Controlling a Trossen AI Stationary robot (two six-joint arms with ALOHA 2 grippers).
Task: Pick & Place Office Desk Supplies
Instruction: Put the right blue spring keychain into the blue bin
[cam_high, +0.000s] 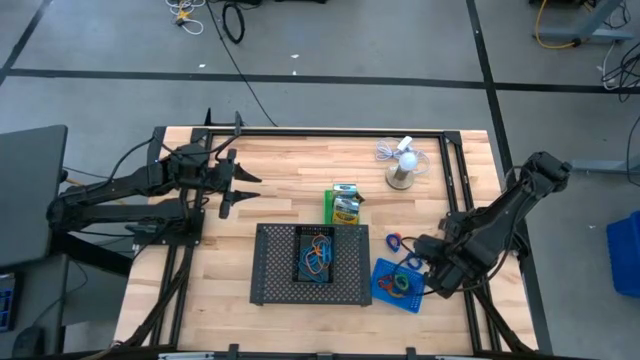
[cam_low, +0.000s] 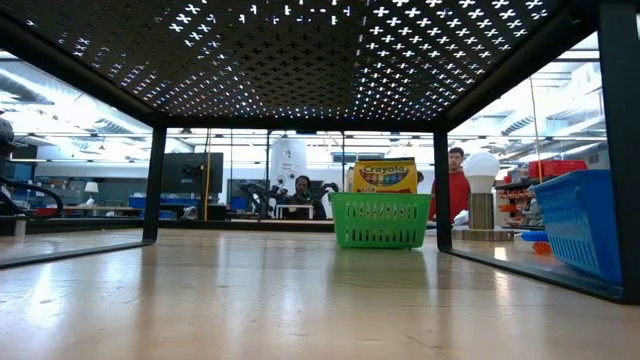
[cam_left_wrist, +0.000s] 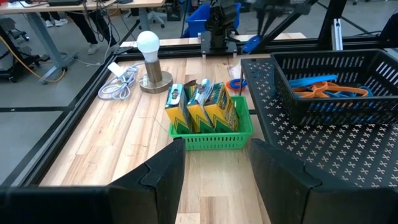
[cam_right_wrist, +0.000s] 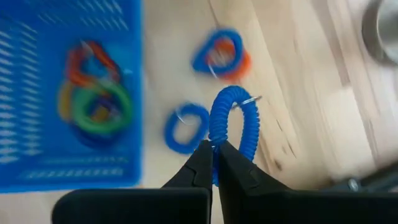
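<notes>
My right gripper (cam_right_wrist: 214, 163) hangs over the table's right side, just beside the blue bin (cam_right_wrist: 68, 93), and is shut on a blue coiled rubber-band loop (cam_right_wrist: 235, 118). In the blue bin (cam_high: 397, 285) lie several coloured loops (cam_right_wrist: 93, 93). Two more loops lie flat on the wood: a blue one (cam_right_wrist: 186, 127) and a blue-and-orange one (cam_right_wrist: 221, 56). A green bin (cam_left_wrist: 211, 134) on the table holds upright crayon boxes (cam_left_wrist: 202, 106). My left gripper (cam_left_wrist: 214, 180) waits open at the table's left, facing that bin. My right gripper pinches one spot on the blue loop's coil (cam_right_wrist: 216, 144) between its two fingertips. The fingers come from above, pointing steeply down. The rest of the ring stands out past the fingertips, lifted clear of the table.
A large black mesh tray (cam_high: 270, 270) stands at the middle front, with a black bin (cam_left_wrist: 323, 93) of scissors on it. A white light bulb on a metal base (cam_high: 402, 165) and its cable sit at the far right. A person (cam_low: 458, 185) stands in the room behind.
</notes>
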